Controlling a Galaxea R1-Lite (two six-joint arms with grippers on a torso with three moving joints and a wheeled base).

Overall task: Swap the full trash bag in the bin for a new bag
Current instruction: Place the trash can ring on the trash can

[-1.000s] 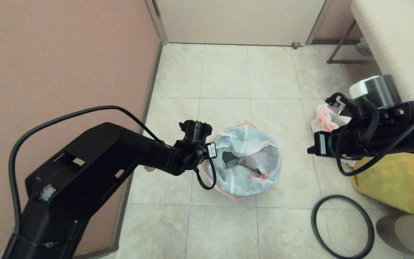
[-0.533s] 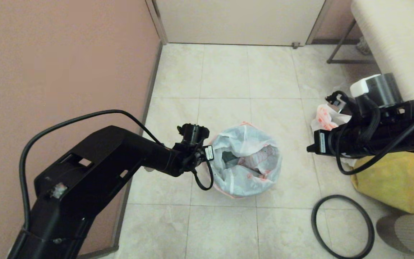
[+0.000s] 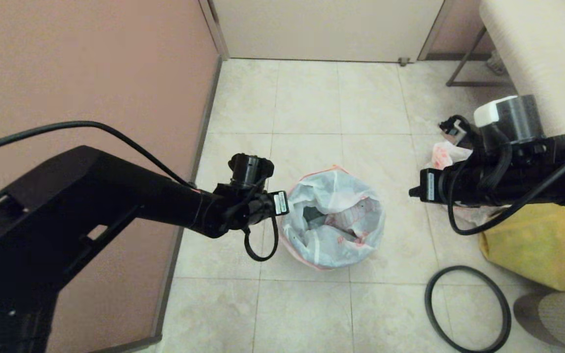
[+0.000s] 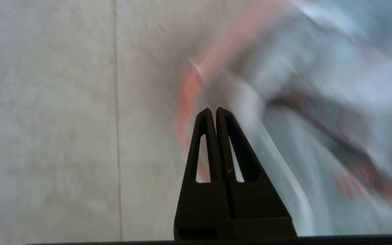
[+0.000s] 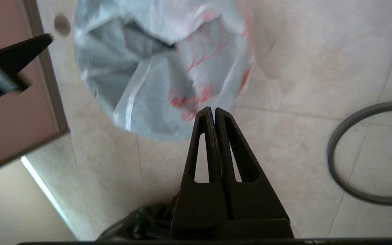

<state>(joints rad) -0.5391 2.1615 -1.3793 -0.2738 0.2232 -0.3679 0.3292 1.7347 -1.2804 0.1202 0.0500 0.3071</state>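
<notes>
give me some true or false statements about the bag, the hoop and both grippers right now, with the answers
1. The left gripper is shut. True.
2. The grey hoop sits on the bin's rim. False: it lies flat on the floor tiles, apart from the full trash bag.
3. The right gripper is open around the bag's mouth. False: its fingers are pressed together and it grips nothing.
4. The full trash bag's mouth gapes open, with red-orange print on it. True.
5. A yellow bag lies on the floor on the robot's right. True.
6. The left gripper holds the hoop. False: it hangs beside the full trash bag, holding nothing.
</notes>
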